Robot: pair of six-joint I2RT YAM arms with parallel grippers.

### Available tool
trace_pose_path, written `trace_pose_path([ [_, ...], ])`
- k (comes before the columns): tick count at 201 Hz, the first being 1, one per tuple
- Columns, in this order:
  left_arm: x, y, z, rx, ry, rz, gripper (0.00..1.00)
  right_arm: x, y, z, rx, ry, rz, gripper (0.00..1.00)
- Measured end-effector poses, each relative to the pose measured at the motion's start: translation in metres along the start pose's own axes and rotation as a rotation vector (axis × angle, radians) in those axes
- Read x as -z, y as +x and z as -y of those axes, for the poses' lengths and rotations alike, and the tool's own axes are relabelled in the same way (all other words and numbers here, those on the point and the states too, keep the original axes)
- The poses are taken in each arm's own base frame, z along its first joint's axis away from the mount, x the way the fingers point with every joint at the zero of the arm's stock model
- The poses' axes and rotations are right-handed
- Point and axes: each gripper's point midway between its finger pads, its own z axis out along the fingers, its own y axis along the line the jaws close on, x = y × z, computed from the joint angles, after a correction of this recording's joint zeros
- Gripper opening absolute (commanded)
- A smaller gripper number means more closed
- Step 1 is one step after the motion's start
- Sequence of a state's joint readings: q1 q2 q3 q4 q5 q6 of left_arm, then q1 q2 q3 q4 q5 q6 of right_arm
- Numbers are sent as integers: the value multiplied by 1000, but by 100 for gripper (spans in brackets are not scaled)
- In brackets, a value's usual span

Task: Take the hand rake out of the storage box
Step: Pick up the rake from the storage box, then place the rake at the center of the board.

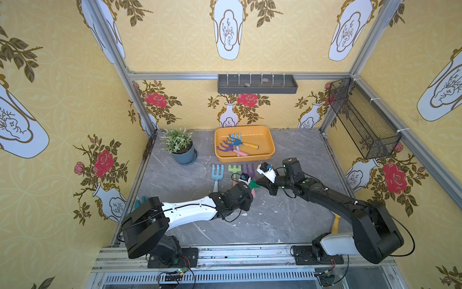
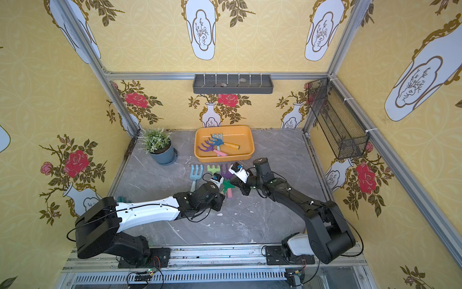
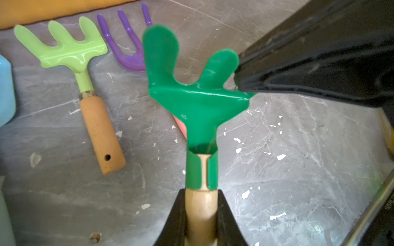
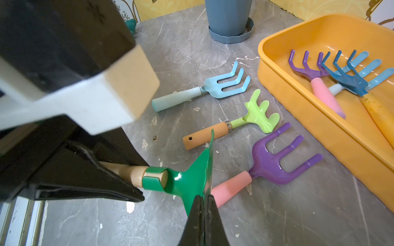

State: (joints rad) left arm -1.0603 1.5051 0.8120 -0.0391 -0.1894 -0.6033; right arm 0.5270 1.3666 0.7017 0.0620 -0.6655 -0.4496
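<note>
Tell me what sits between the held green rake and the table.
The purple rake lies on the table with its pink handle just under the green rake, clamped by the left tool and right tool. Nothing else visible.

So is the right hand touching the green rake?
Touching. The right wrist view shows the right hand shut on the green rake at its head's edge.

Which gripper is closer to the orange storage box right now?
Right. The right gripper pinches the head of the green rake, the end toward the storage box; the left gripper grips its wooden handle, farther back.
</note>
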Motion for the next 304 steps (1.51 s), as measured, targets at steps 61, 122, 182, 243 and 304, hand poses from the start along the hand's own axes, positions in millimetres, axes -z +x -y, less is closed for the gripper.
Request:
trace_pose_path([
  [61, -1, -31, 4, 98, -42, 74, 0, 22, 5, 24, -102, 226, 65, 97],
  [122, -43, -97, 25, 285, -157, 173, 2, 112, 9, 94, -421, 805, 258, 98],
  [182, -107, -114, 18, 417, -207, 164, 2, 177, 78, 121, -715, 1149, 288, 97],
  [243, -139, -91, 22, 460, -191, 80, 12, 193, 111, 129, -881, 1185, 312, 97],
  [304, -152, -62, 18, 485, -193, 9, 21, 190, 113, 127, -904, 1165, 321, 98],
])
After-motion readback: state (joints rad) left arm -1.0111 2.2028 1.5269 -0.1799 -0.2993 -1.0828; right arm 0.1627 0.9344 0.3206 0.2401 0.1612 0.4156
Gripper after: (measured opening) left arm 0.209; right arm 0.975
